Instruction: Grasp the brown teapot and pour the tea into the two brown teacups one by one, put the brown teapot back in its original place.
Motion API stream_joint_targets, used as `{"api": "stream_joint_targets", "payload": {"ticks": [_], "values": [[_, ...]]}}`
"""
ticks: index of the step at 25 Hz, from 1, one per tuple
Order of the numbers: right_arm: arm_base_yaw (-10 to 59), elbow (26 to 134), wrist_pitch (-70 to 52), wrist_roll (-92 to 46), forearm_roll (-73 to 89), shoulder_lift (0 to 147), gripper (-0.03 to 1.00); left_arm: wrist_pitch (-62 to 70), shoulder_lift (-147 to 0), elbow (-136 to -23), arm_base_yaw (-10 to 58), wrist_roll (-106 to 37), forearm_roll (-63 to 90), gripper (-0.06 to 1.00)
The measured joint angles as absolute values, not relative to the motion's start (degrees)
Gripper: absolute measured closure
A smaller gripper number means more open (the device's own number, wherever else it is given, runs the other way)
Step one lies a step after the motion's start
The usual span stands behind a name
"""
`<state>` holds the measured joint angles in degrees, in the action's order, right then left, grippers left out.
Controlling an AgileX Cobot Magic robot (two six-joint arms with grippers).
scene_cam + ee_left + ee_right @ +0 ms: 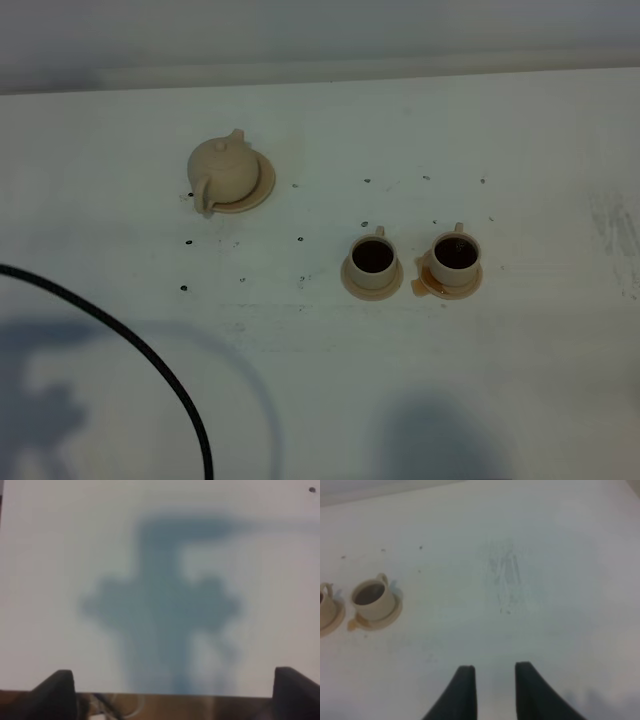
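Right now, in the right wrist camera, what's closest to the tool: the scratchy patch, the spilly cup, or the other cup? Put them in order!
1. Scratchy patch, straight ahead of the right tool.
2. Spilly cup, off to one side.
3. Other cup, just beyond it, at the picture's edge.

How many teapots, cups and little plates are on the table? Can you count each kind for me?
Teapots: 1, the brown teapot.
Cups: 2, the left teacup and the right teacup, both holding dark tea.
Saucers: 3, the teapot's saucer, the left cup's saucer and the right cup's saucer.
Total: 6
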<state>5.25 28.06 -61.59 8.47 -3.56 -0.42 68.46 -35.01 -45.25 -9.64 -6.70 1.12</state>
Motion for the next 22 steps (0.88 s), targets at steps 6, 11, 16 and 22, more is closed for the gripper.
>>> {"api": "stream_joint_targets", "payload": {"ticks": [6,11,16,22], "values": [[5.2,28.1,-61.6,8.5,-3.6,-0.4,0.75,63.3,-26.5,-36.4,-9.6,-6.2,6.4,0.87],[5.2,28.1,-61.6,8.5,-3.6,-0.4,0.75,59.4,-18.2,-32.6,-9.6,-6.3,8.0,0.87],[5.2,28.1,-61.6,8.5,-3.6,-0.4,0.75,59.3,-13.4,-31.5,-8.6,-6.3,8.1,0.87],[5.2,28.1,-61.6,8.5,-3.6,-0.4,0.75,60.2,-10.0,-29.2,-7.3,-7.6,8.1,0.87]]}}
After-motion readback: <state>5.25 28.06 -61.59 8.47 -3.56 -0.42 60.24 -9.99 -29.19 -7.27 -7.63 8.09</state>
